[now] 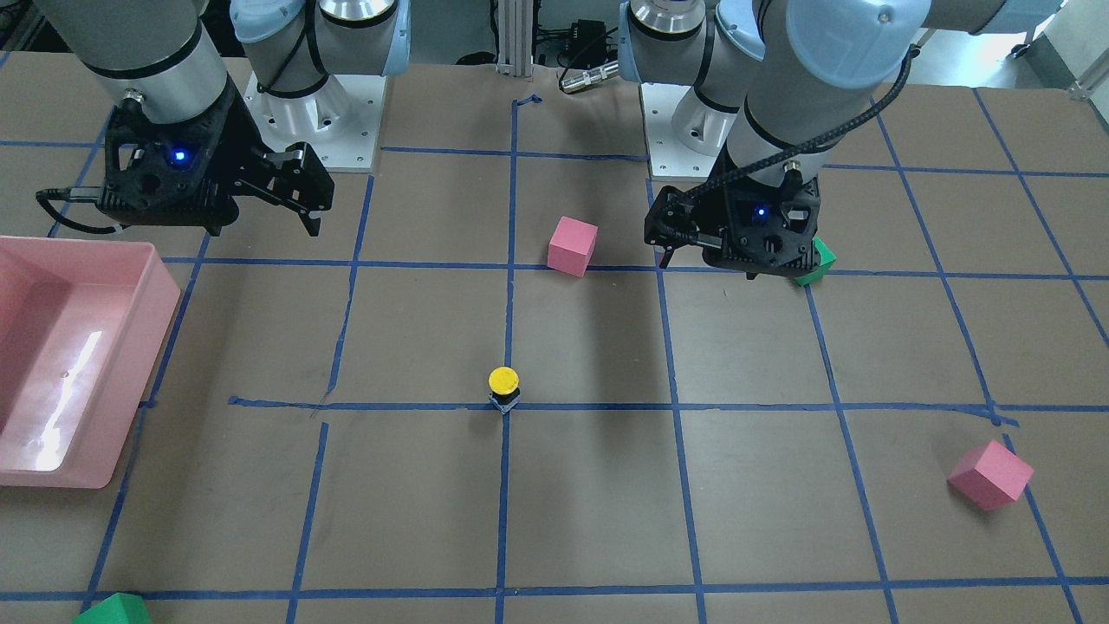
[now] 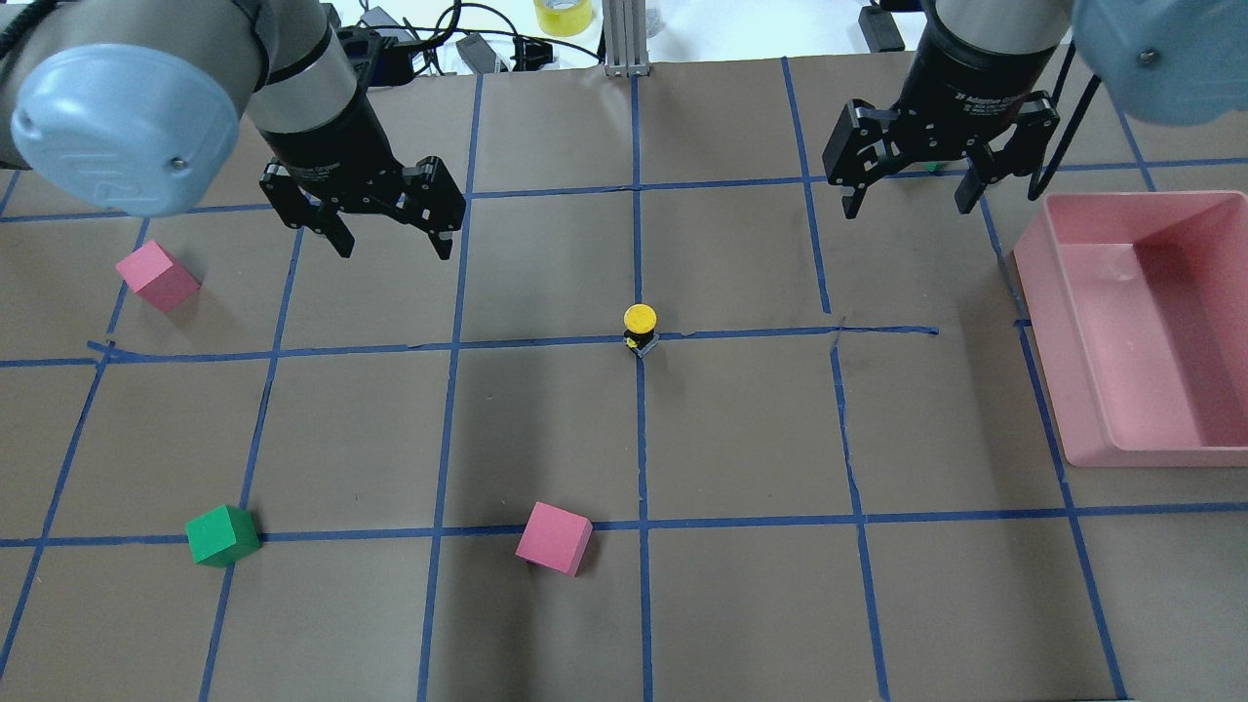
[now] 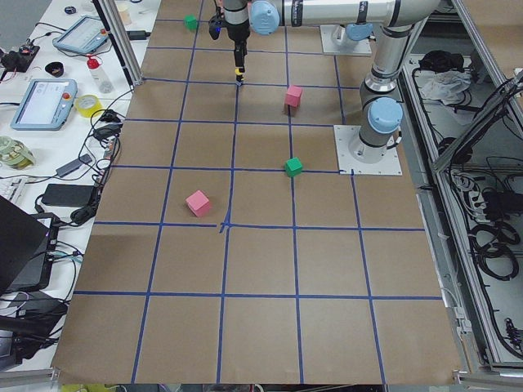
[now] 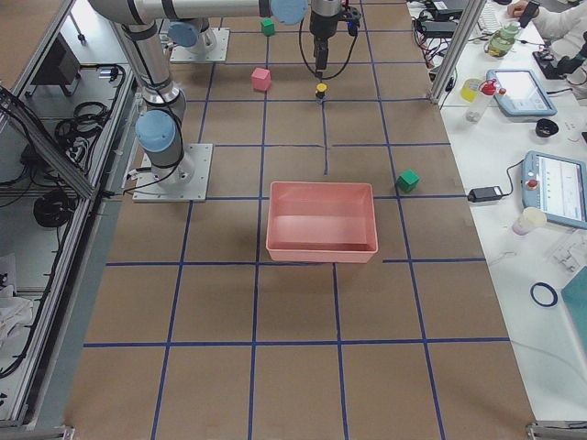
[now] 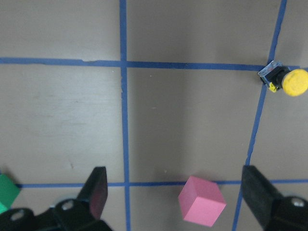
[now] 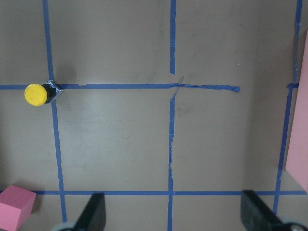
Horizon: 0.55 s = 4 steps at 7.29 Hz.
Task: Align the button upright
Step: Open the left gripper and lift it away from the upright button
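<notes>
The button (image 2: 640, 327) stands upright at a blue tape crossing in the middle of the table, with its round yellow cap on top and its black body below. It also shows in the front view (image 1: 503, 386), the left wrist view (image 5: 286, 81) and the right wrist view (image 6: 41, 93). My left gripper (image 2: 392, 246) is open and empty, above the table to the far left of the button. My right gripper (image 2: 907, 207) is open and empty, to the far right of it. Neither touches the button.
A pink bin (image 2: 1035, 265) sits at the right edge. Pink cubes lie at the left (image 2: 156, 276) and at the near middle (image 2: 554, 537). A green cube (image 2: 222, 535) lies near left. Another green cube (image 1: 113, 609) lies beyond the right gripper.
</notes>
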{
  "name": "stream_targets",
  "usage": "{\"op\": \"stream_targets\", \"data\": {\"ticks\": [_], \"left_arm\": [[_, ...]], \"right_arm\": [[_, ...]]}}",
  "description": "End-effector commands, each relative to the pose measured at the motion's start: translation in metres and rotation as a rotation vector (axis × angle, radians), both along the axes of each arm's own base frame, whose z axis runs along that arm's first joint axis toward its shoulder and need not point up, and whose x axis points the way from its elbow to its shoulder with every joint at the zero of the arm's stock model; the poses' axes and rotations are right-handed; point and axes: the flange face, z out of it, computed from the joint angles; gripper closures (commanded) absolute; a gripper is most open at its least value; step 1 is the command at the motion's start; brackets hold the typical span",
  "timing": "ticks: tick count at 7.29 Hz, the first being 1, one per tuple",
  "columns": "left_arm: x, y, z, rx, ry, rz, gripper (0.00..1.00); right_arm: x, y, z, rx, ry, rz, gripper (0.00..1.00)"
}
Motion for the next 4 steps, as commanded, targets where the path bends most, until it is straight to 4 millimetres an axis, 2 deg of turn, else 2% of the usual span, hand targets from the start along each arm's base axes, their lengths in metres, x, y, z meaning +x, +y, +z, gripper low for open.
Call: {"op": "stream_targets", "data": {"ticks": [1,4], "left_arm": [[-0.002,-0.003,0.033,-0.194,0.007,-0.102,0.0],[0.002,0.016,0.045,-0.188,-0.016,-0.104,0.0]], "right_arm": [[0.0,0.0,0.0,0.0,-0.001,0.001,0.0],[0.0,0.001,0.001,-0.001,0.004,0.003,0.0]]}}
